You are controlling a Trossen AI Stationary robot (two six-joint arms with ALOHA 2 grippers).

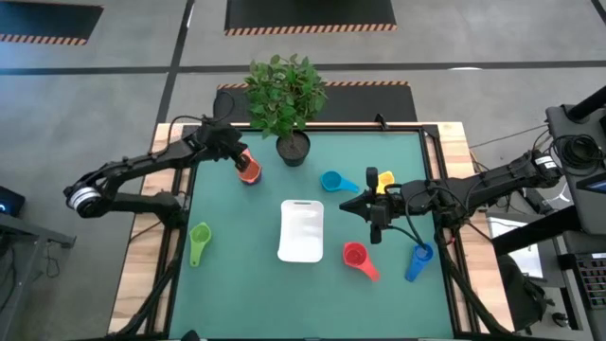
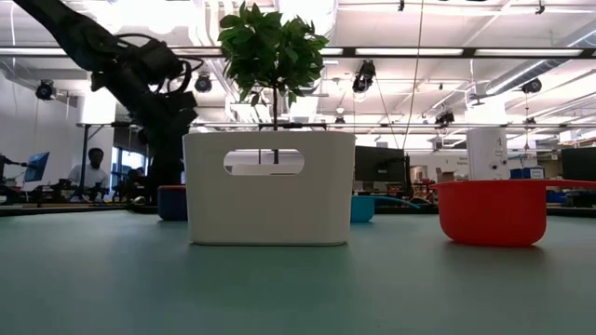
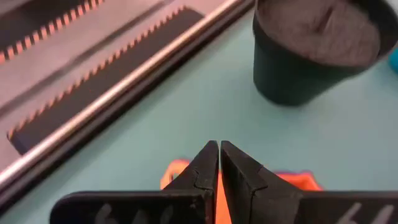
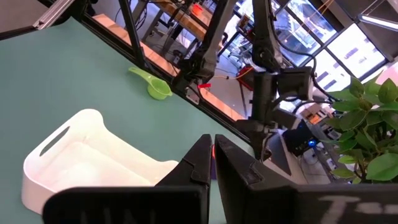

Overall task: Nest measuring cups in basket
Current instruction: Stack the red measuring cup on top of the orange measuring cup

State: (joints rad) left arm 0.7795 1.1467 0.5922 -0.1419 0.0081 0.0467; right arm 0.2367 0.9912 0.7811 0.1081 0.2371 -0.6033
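My left gripper [image 1: 241,161] [image 3: 219,144] is over the orange cup [image 1: 249,170] near the table's far left, beside the dark plant pot [image 1: 294,148]. The orange cup sits inside the purple cup [image 2: 172,203], which stands on the table. My right gripper [image 1: 347,205] [image 4: 212,138] is shut and empty. It hovers right of the white basket [image 1: 302,230] [image 4: 93,155], between the teal cup [image 1: 331,180] and the red cup [image 1: 355,255]. The yellow cup [image 1: 383,178], blue cup [image 1: 419,261] and green cup [image 1: 199,242] lie apart on the mat. My left gripper comes down from above and is shut and empty, with a thin orange strip of the orange cup [image 3: 217,194] showing between the two fingers. The fingers hide which part of the cup this is. The cup's rim [image 3: 177,171] shows on both sides below the fingers, sitting in the purple cup.
The potted plant [image 2: 275,56] stands close to my left gripper at the far edge, its leaves spreading over the mat. A dark rail [image 3: 124,87] borders the far side. Bare mat lies left of the basket and along the near edge. People sit in the room beyond [image 2: 91,172].
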